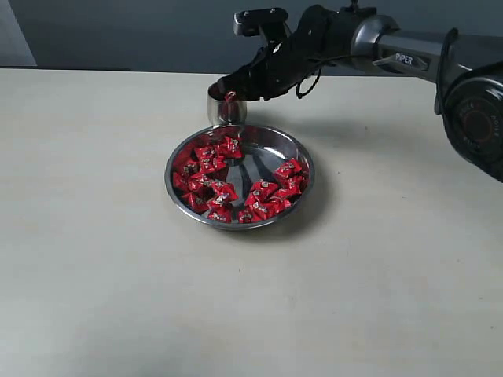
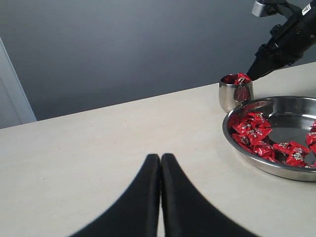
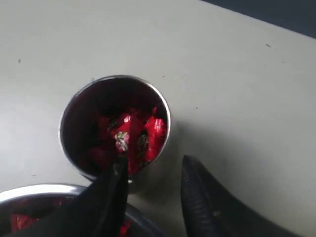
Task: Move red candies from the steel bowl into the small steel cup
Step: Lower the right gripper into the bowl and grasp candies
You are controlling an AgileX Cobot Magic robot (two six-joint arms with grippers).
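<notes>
The steel bowl (image 1: 300,155) sits mid-table with many red candies (image 1: 220,191) spread in it. Just behind its far-left rim stands the small steel cup (image 1: 218,111), with red candies (image 3: 129,131) inside and one (image 1: 229,97) sticking up at its mouth. My right gripper (image 1: 228,85) hovers just above the cup, open, with nothing between its fingers (image 3: 200,192). My left gripper (image 2: 160,159) is held high over bare table, well away from the bowl (image 2: 256,160) and cup (image 2: 231,96), its fingers pressed together and empty.
The pale table (image 1: 110,259) surrounds the bowl on all sides. A dark wall (image 1: 118,31) runs behind the table's far edge. The right arm (image 1: 409,59) stretches in from the upper right over the table.
</notes>
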